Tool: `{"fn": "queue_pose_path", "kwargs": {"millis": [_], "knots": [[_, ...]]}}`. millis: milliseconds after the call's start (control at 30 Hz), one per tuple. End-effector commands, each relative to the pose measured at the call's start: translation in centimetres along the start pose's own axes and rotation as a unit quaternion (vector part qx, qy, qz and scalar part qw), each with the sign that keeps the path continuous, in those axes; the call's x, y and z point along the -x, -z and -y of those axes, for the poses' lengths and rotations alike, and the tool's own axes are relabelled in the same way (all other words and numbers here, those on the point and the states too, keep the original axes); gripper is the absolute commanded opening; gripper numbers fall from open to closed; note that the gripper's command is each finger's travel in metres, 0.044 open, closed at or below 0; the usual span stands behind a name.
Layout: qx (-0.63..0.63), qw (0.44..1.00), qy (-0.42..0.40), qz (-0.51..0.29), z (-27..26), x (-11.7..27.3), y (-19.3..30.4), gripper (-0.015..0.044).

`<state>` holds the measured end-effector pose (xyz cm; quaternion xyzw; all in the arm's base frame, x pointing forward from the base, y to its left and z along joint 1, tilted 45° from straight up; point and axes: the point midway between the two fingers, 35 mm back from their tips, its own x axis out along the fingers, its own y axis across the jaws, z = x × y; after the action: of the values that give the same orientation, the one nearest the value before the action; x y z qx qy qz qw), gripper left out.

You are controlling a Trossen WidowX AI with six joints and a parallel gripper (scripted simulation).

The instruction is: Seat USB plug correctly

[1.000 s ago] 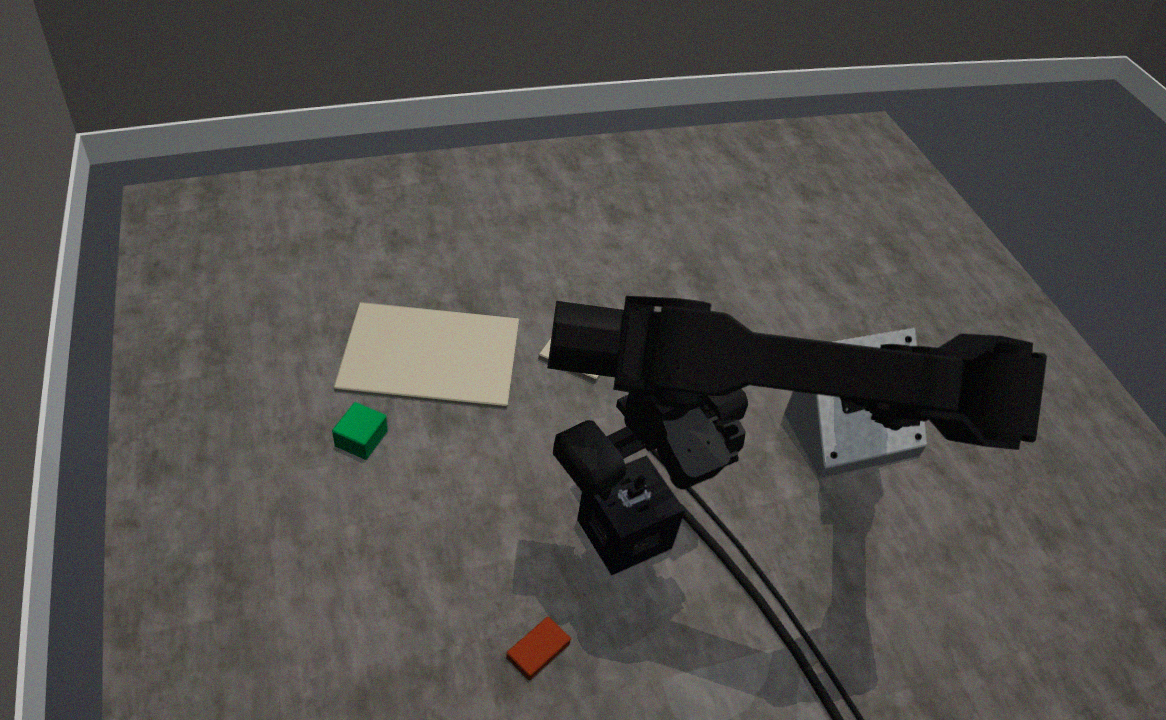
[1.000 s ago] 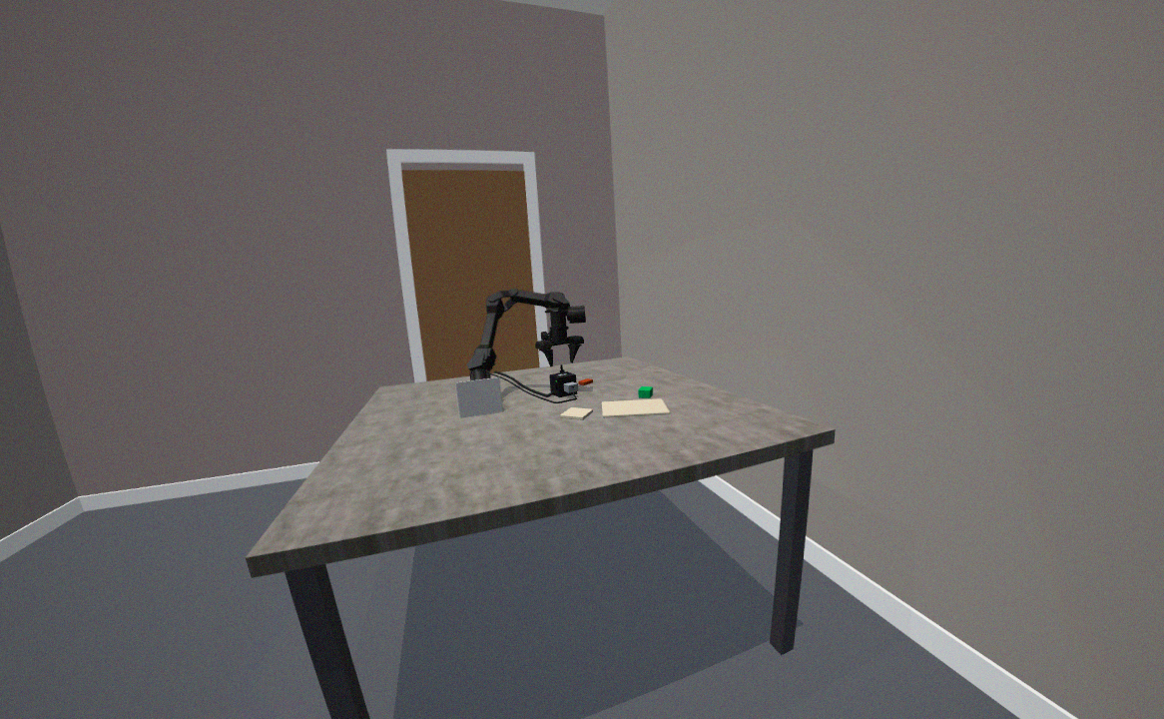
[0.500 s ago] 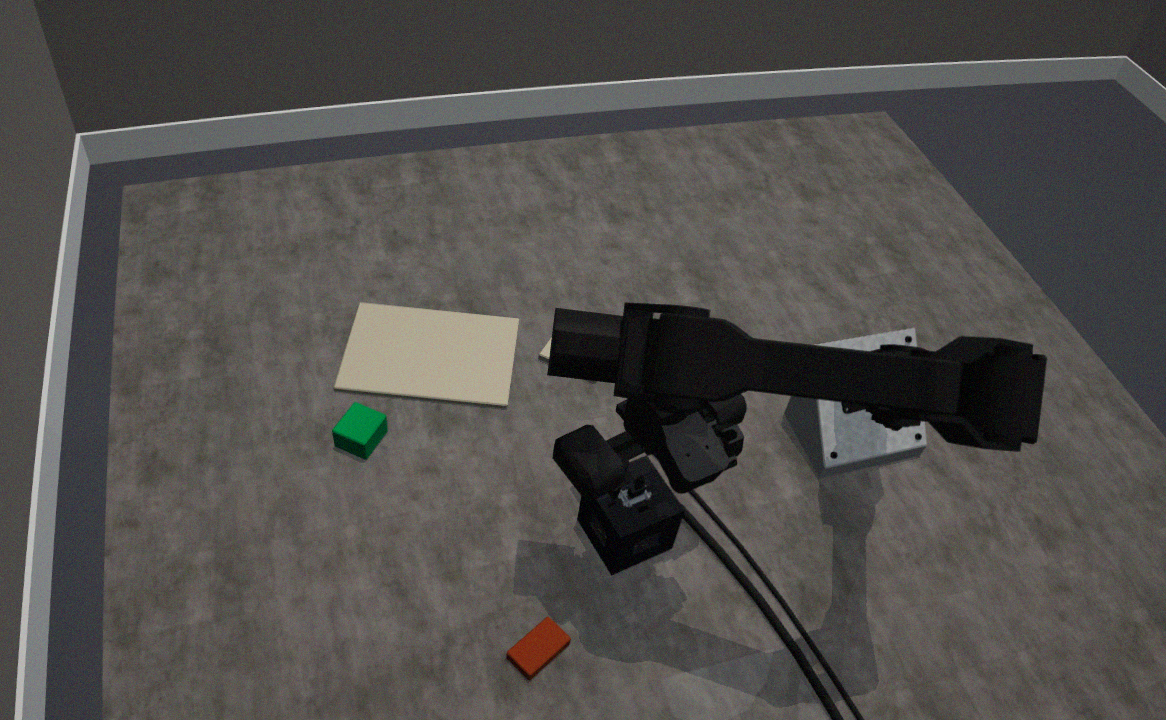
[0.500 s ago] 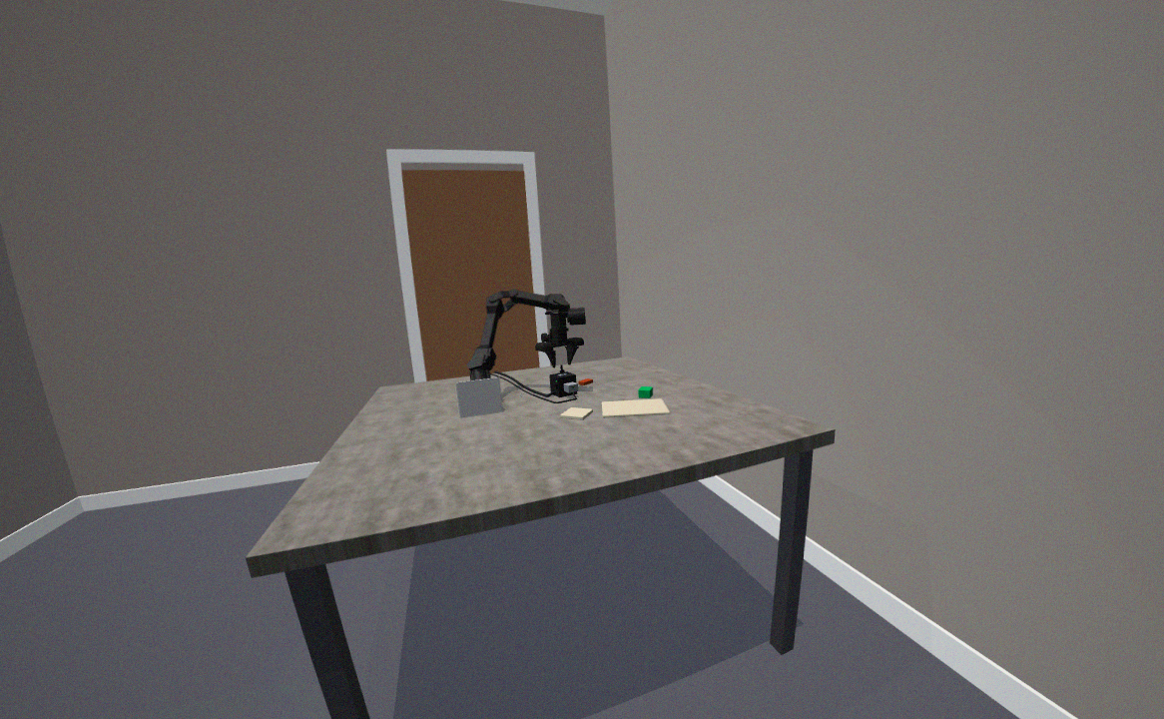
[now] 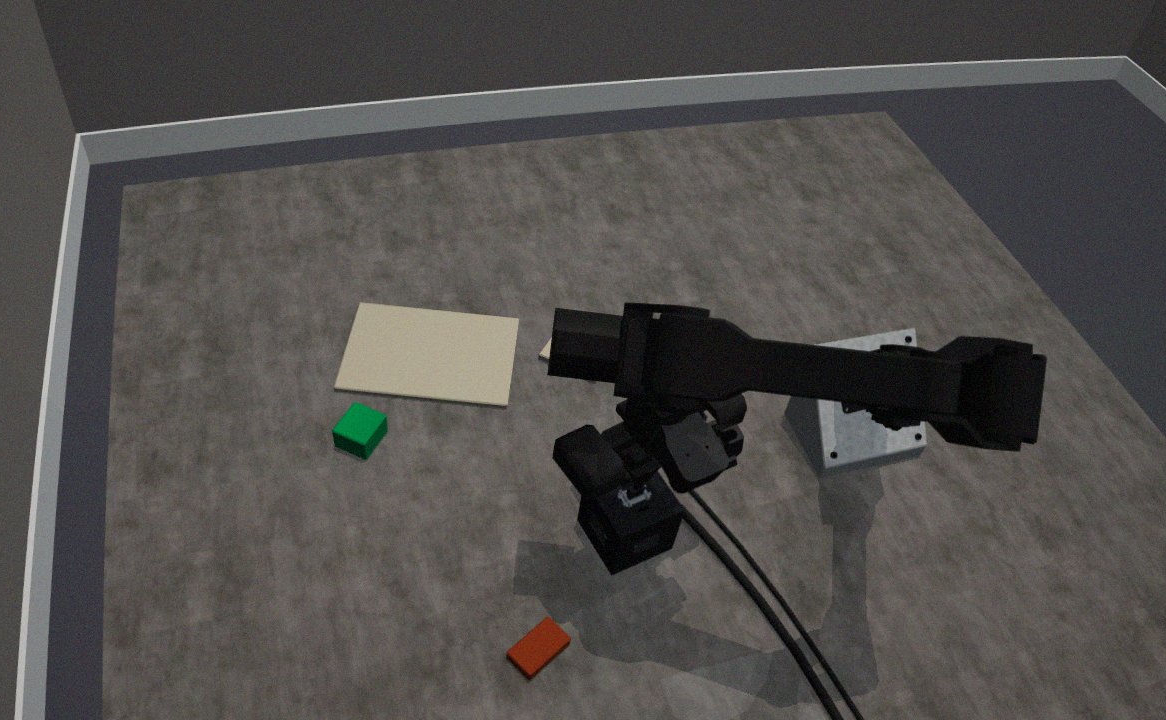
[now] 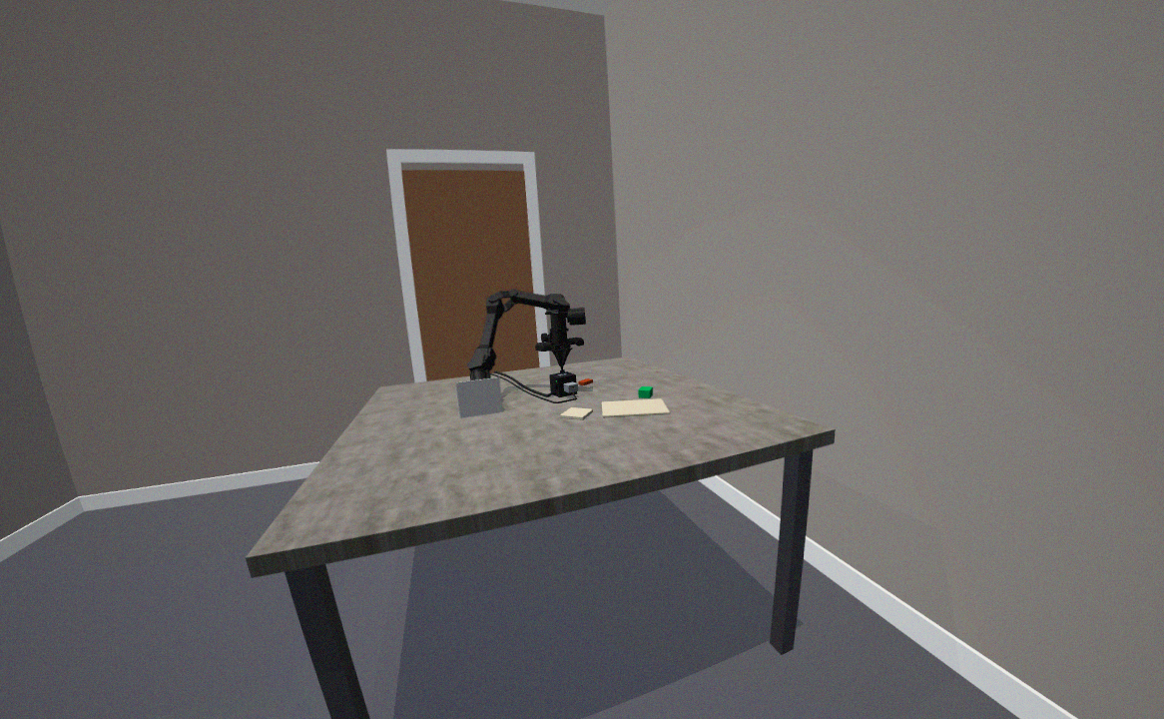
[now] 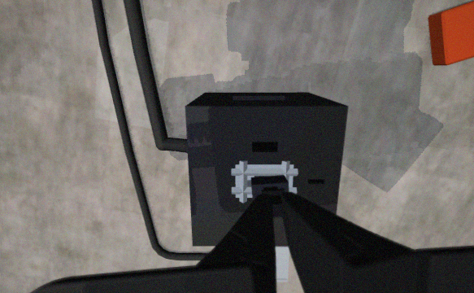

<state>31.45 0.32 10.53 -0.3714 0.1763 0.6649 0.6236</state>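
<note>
The black power cube [image 5: 609,546] [image 6: 556,385] [image 7: 220,130] stands on the table. A pale metallic frame [image 5: 634,499] [image 7: 267,168] surrounds the socket on its top. The dark USB plug [image 7: 268,185] stands up inside that frame, its body showing above the cube top. My gripper [image 6: 562,369] [image 7: 275,204] points straight down over the cube and is shut on the plug's narrow upper stub. The fingertips hide most of the stub, and how deep the plug sits cannot be told. In the top view the arm hides part of the fingers.
A light plug [image 6: 570,387] [image 7: 282,266] sticks out of the cube's side. Black cables [image 5: 748,577] [image 7: 141,69] run beside the cube. An orange block [image 5: 538,646] [image 6: 585,381] [image 7: 468,34], green block [image 5: 359,428] [image 6: 645,392], cream board [image 5: 426,353] [image 6: 635,407] and grey angled box [image 5: 873,447] [image 6: 479,397] stand around.
</note>
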Motion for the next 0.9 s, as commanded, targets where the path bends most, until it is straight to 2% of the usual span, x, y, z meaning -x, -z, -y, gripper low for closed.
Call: {"fn": "queue_pose_path", "kwargs": {"millis": [0, 867], "knots": [[0.0, 1.0, 0.0, 0.0, 0.02, 0.02, -0.01, 0.0], [0.0, 1.0, 0.0, 0.0, 0.0, 0.9, 0.01, 0.0]]}}
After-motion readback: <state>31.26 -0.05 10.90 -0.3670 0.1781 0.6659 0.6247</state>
